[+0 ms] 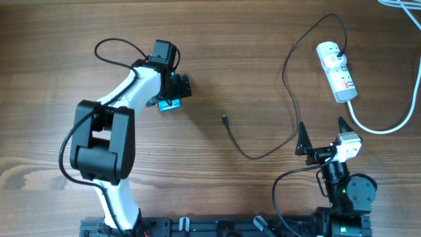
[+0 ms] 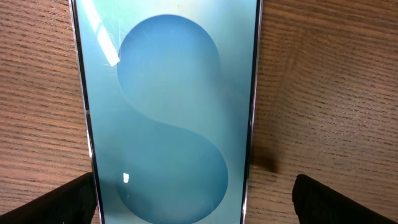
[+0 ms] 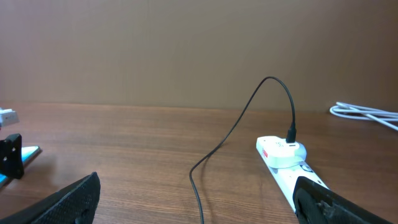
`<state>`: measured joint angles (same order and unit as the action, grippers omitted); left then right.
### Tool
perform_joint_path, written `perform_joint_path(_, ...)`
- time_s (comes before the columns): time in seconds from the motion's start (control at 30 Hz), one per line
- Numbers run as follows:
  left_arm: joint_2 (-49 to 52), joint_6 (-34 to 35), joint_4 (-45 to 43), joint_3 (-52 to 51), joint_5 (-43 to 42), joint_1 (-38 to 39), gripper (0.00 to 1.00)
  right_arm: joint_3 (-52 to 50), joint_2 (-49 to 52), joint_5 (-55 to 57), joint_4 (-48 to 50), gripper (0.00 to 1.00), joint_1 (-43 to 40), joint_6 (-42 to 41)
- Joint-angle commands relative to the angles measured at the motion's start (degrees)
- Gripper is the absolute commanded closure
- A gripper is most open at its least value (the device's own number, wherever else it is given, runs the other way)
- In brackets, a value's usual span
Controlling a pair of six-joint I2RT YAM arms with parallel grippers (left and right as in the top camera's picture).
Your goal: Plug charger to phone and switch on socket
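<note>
The phone (image 1: 170, 105) lies flat on the wooden table, its teal-blue screen (image 2: 168, 112) filling the left wrist view. My left gripper (image 1: 175, 91) hovers over it, open, one finger (image 2: 59, 202) on each side of the phone's near end, not closed on it. The charger (image 1: 289, 99) runs as a thin black cable from its white plug in the socket (image 1: 337, 72) to a loose tip (image 1: 224, 119) at mid-table. My right gripper (image 1: 323, 133) stands open and empty near the cable's lower loop (image 3: 198, 186), with the socket (image 3: 281, 163) just past its right finger (image 3: 339, 202).
The socket's thick white cord (image 1: 388, 125) curves off along the right edge and shows far right in the right wrist view (image 3: 367, 113). The left arm's black cable (image 1: 118, 49) loops behind its wrist. Both arm bases stand at the table's near edge.
</note>
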<state>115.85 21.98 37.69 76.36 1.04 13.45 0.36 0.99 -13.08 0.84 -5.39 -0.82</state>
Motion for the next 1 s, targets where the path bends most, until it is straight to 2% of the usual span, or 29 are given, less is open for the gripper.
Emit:
perform_joint_path(0.0, 1.29, 0.79, 0.87, -1.16, -1.57, 0.37, 0.0, -0.07, -0.39, -0.52, 0.17, 0.0, -0.02, -0.7)
perform_joint_path(0.23, 1.29, 0.81, 1.66, -1.16, -1.6, 0.37, 0.0, -0.07, -0.39, -0.52, 0.17, 0.0, -0.02, -0.72)
perform_joint_path(0.73, 1.29, 0.81, 9.92, -1.16, -1.4, 0.37, 0.0, -0.07, -0.39, -0.52, 0.17, 0.0, -0.02, -0.72)
perform_joint_path(0.97, 1.29, 0.79, 6.08, -1.16, 8.39, 0.31, 0.0, -0.07, -0.39, -0.52, 0.17, 0.0, -0.02, -0.72)
